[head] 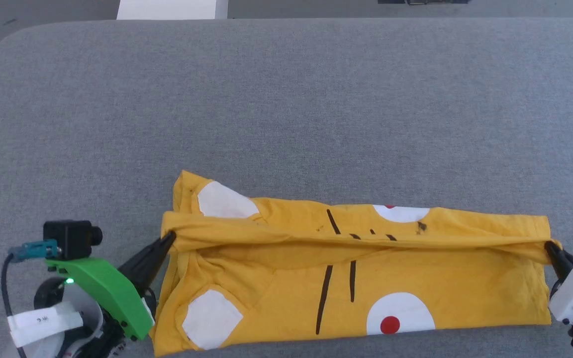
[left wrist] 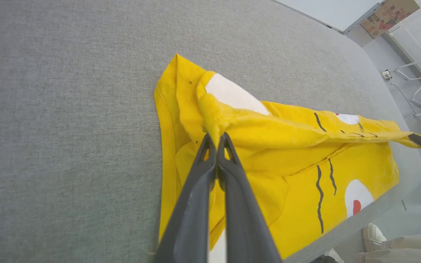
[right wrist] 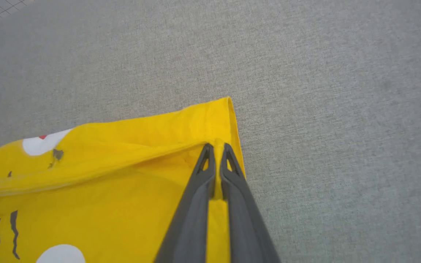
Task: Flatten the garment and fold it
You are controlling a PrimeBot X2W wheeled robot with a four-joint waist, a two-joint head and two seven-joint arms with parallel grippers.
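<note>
Lengthwise, the garment [head: 416, 278] lies stretched between the two grippers on the grey table [head: 286, 99], print side up; a raised ridge of yellow cloth runs from one tool to the other, with white patches, black stripes and a red dot on either side of it; the left gripper [head: 169, 237] has its fingers pressed together on the ridge's sleeve end; the right gripper [head: 549, 246] pinches the hem end the same way; beyond both sets of tips is bare table; off the table's edge, to the right of the left gripper's fingers, is a person's pale shoe [left wrist: 373, 235].
</note>
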